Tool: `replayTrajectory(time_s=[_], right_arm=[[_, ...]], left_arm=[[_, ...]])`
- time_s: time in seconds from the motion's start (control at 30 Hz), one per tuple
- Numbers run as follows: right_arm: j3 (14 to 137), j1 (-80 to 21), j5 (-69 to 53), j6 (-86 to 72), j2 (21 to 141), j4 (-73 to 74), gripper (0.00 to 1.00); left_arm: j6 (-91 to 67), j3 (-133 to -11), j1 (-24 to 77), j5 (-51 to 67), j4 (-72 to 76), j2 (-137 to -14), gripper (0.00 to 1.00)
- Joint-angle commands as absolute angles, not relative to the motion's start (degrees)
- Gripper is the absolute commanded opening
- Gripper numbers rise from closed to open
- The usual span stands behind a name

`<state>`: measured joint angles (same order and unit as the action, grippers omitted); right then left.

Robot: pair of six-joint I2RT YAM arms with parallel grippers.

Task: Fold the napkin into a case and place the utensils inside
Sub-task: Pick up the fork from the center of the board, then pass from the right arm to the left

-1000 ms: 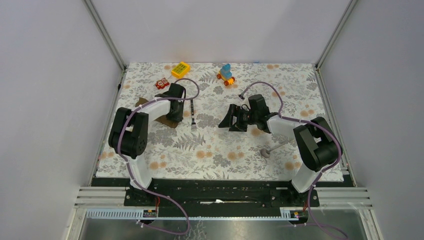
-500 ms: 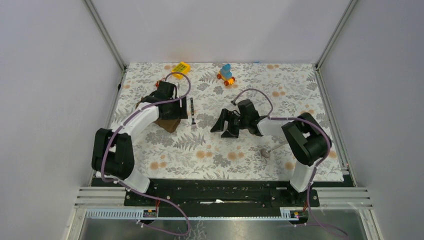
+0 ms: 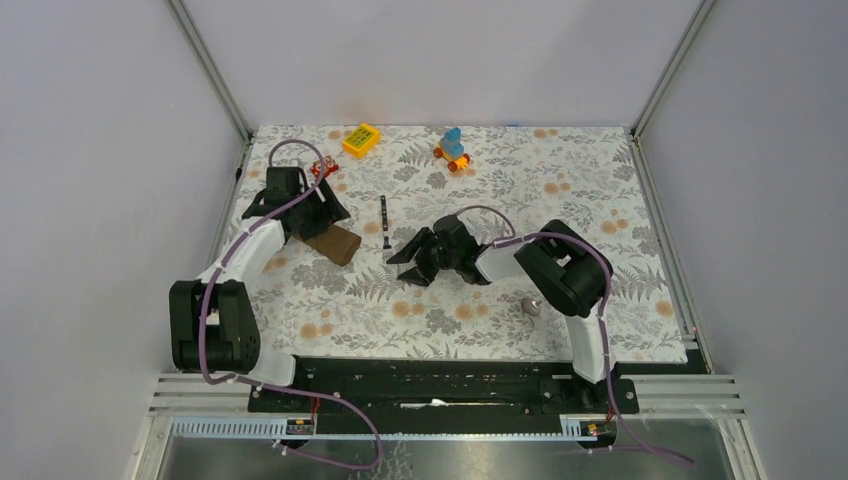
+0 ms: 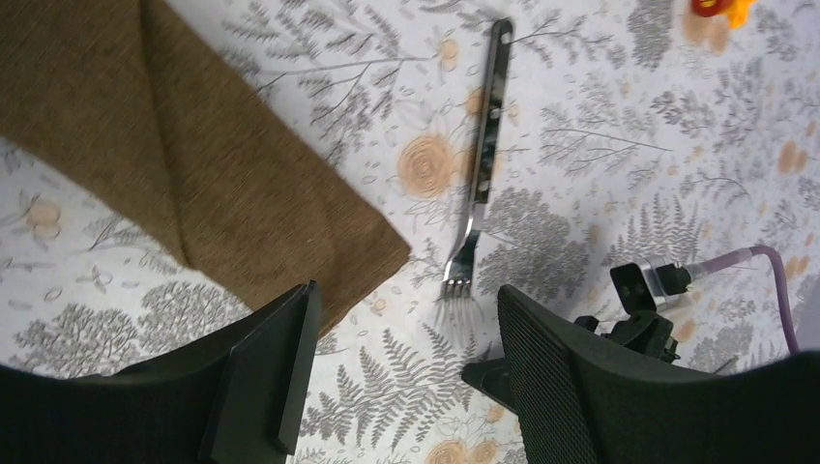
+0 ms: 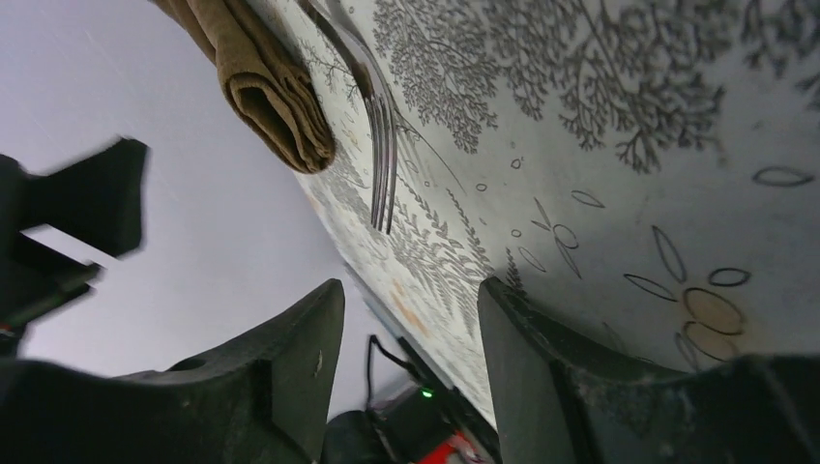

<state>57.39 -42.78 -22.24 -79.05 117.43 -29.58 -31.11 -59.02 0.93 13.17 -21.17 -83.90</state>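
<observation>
The marks on the yellow block (image 3: 361,139) are too small to read. The napkin (image 3: 335,243) is one plain brown cloth, folded into a thick, narrow shape. It lies flat on the left side of the flowery tablecloth (image 3: 600,180). One fork (image 4: 479,184) lies just to its right, close but not touching. The fork has a dark handle and shiny prongs that point to the near side. One spoon (image 3: 533,306) lies well away on the right, partly hidden under the right arm.

There are three toys at the far side: the yellow block, a blue and orange one (image 3: 452,148), and a small red one (image 3: 322,168).

The left gripper (image 3: 300,212) is over the far end of the napkin. Its fingers are apart and hold nothing. The right gripper (image 3: 405,268) is low, near the fork's prongs. Its fingers are apart too and hold nothing.
</observation>
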Motion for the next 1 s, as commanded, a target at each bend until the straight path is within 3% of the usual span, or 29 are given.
replayTrajectory(time_s=[0.0,0.3,0.37,0.43,0.5,0.63,0.77,0.8,0.97], right_arm=[[57.7,-46.2,-10.7,-92.8,120.8,-28.2,0.57],[60.2,-46.9,-2.9,-103.8,126.5,-29.5,0.46],[60.7,-46.6,-2.3,-104.2,127.3,-29.4,0.35],[61.6,-46.2,-3.2,-103.3,127.8,-29.3,0.15],[61.7,-45.7,-4.0,-99.7,126.3,-28.4,0.01],[60.0,-43.4,-6.0,-83.1,118.9,-27.5,0.0],[57.3,-39.4,-15.0,-67.0,109.7,-30.6,0.0],[64.0,-38.3,-24.3,-55.9,108.4,-18.4,0.0],[64.4,-38.1,-33.7,-54.2,107.3,-17.3,0.0]], left_arm=[[-33.5,-56.3,0.3,7.6,-19.1,-79.0,0.72],[-30.4,-56.0,0.0,7.2,-19.9,-75.0,0.73],[-29.9,-55.5,0.0,9.3,-19.9,-74.4,0.73],[-29.4,-54.9,0.0,12.1,-19.7,-74.0,0.73],[-28.0,-54.3,0.0,18.8,-18.7,-74.0,0.73],[-28.9,-49.6,0.0,37.2,-9.5,-74.1,0.75],[-39.3,-43.0,0.0,44.5,6.7,-75.1,0.76],[-50.0,-37.2,0.0,47.7,23.5,-76.1,0.77],[-57.2,-33.4,3.2,42.2,36.9,-75.5,0.76]])
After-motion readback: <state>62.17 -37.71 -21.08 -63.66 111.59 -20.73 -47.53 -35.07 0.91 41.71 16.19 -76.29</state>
